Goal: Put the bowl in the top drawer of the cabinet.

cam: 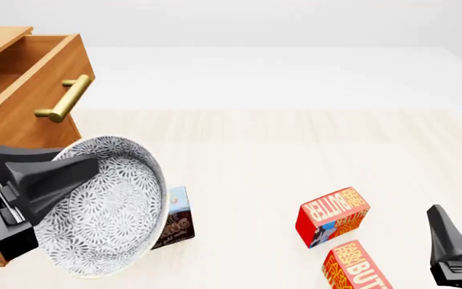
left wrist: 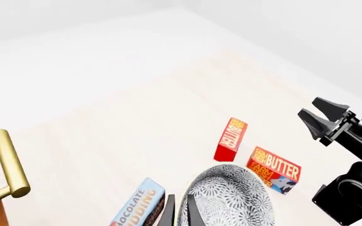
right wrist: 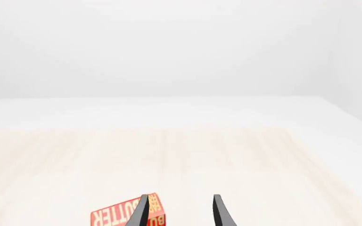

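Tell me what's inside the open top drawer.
Nothing can be seen in the top drawer: only its wooden walls and front show, and the floor is hidden. The bowl is outside it, tilted in the left hand.

We see two red butter boxes (cam: 332,215) (cam: 358,267) lying near each other on the pale desk (cam: 255,144). We also spot a chocolate pudding box (cam: 175,224) further left.

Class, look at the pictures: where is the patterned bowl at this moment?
In the front view the bowl is at the left, tilted on edge in the left tool, just in front of the open top drawer, with the pudding box beside it.
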Tool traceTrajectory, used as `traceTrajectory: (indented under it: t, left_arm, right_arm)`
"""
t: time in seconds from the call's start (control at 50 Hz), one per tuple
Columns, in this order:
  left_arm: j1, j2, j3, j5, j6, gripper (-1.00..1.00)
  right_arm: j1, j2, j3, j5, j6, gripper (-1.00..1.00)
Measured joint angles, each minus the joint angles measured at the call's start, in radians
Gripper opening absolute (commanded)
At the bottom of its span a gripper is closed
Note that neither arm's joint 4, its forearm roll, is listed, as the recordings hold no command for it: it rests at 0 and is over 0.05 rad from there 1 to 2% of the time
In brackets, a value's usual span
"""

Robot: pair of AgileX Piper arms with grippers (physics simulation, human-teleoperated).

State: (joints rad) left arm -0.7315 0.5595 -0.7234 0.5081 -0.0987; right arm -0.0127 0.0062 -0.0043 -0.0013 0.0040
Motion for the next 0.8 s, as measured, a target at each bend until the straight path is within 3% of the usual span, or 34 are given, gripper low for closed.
traceTrajectory:
  t: [0.48, 0.8]
  left_arm:
    - [0.066, -0.048, -0.126, 0.105, 0.029, -1.0]
    - [0.049, -0.075, -0.145, 0.104, 0.074, -1.0]
  right_arm:
    - [0.002, -0.003, 0.0, -0.004, -0.001, 1.0]
    - [0.001, -0.005, -0.001, -0.015, -0.003, 1.0]
